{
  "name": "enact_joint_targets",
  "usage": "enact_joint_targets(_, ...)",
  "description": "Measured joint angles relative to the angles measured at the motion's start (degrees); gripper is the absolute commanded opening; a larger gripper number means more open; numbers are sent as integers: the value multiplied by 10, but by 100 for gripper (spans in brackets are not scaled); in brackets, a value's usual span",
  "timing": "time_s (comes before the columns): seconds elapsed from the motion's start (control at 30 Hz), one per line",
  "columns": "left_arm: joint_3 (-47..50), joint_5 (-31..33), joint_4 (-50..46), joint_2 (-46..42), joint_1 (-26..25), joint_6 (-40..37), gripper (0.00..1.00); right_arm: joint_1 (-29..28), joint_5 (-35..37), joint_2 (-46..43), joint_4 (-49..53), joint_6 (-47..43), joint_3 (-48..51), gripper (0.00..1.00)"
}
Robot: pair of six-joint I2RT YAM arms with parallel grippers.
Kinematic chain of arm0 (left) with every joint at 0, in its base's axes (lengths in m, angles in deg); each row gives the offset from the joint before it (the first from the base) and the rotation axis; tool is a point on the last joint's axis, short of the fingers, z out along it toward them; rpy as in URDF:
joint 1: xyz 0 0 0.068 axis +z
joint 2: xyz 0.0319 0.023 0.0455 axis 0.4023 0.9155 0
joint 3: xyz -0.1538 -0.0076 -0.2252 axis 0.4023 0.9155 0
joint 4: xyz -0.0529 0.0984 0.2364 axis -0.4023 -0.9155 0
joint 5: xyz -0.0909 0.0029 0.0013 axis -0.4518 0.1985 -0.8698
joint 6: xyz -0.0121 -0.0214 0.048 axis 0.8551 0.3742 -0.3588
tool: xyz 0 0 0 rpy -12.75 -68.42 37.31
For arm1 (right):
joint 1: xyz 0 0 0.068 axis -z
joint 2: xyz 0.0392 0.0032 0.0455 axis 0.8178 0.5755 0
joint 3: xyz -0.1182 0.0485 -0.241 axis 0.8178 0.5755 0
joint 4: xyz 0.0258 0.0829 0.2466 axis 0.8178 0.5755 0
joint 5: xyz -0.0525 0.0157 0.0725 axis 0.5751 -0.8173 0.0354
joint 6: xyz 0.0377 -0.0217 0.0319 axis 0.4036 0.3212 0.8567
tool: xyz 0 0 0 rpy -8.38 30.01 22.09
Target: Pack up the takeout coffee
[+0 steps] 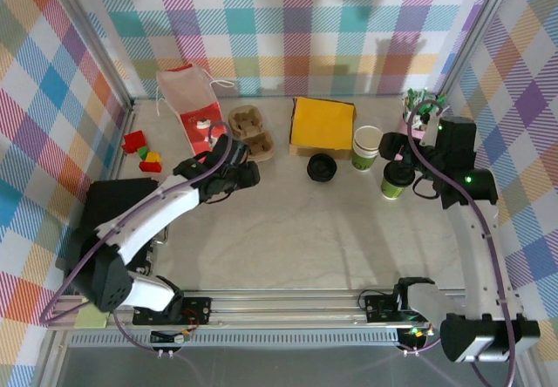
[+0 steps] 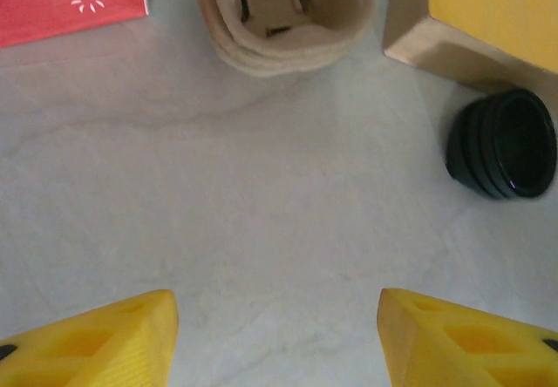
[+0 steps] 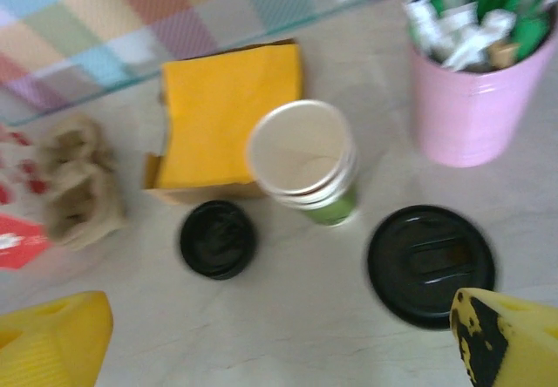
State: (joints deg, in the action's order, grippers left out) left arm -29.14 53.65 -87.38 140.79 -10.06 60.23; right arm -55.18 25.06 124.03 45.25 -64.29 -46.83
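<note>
1. The takeout coffee [image 1: 395, 180], a green paper cup with a black lid on it, stands upright at the right of the top view. It is just below and right of a stack of open cream-rimmed cups [image 1: 367, 147]. In the right wrist view its lid sits at the lower right.
2. The right gripper [image 3: 281, 317] hangs above it with its yellow fingers spread wide and nothing held. One finger overlaps the lid's edge in the frame, so I judge the jaws are off-centre, too far toward the frame's left.
3. I read the step in hand as picking up this cup for the cardboard cup carrier [image 1: 249, 132]. The carrier lies at the upper middle of the top view, well apart from the cup.
4. To do it well, I'd slide over until the lid is centred between the fingers, then descend and close on the green wall below the lid. I'd squeeze gently: a paper wall should dent easily, and a pinch on the lid might pop it off. I can't tell whether the lid is fully seated.
5. The open cups and the pink cup of pens [image 1: 418, 112] stand close by, so I'd lift straight up first. The stack of black lids [image 1: 322, 168] and the yellow napkins [image 1: 323, 124] lie along the way across.
6. The left gripper [image 2: 279, 317] is spread and empty over bare table [image 2: 261, 195], with the carrier at the top of its view. It is well placed to steady the carrier.
</note>
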Motion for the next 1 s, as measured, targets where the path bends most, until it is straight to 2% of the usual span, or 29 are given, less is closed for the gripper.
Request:
enact_joint_targets(0.17,-65,50,17,99,-1,25,61,0,-93,-31,-20,38,48,99)
enact_joint_targets(0.37,-144,111,23,216,4,44,56,0,-148,-40,-30,77,83,99)
enact_joint_targets(0.6,-184,143,24,298,30,55,48,0,-158,-38,-29,76,95,99)
enact_joint_targets(1.0,-213,140,40,333,52,52,33,0,-156,-34,-27,72,95,100)
